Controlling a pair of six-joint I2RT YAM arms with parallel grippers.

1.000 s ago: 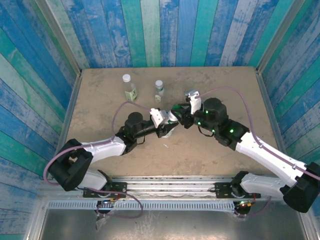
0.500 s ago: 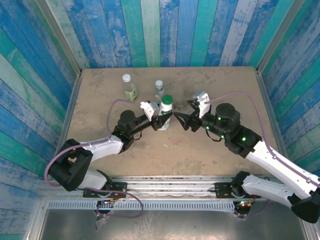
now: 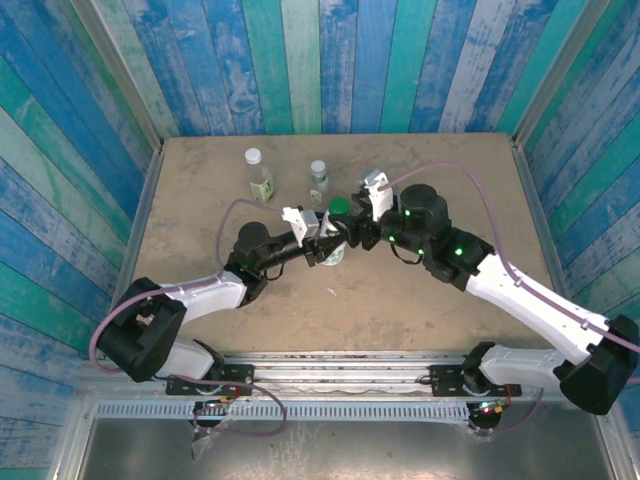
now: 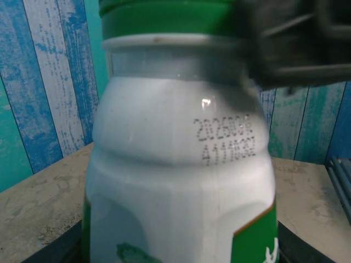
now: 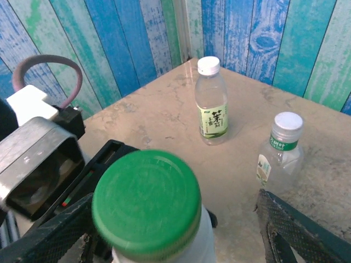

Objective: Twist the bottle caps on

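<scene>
Near the middle of the table (image 3: pixel 380 310), we see the left gripper (image 3: pixel 322 243) clamped on the body of the white-wrapped bottle (image 4: pixel 175 181), which stands upright with its green cap (image 5: pixel 146 204) sitting on the neck. Over it the right gripper (image 3: pixel 352 222) straddles that cap with its fingers (image 5: pixel 285 227) spread apart (whether either pad touches the rim we cannot tell). Farther back, toward the plank wall (image 3: pixel 320 60), the slim clear bottle (image 5: pixel 211 101) with an olive label and the tiny clear bottle (image 5: pixel 278 156) stand upright near each other, both topped with white caps (image 5: pixel 208 65).
</scene>
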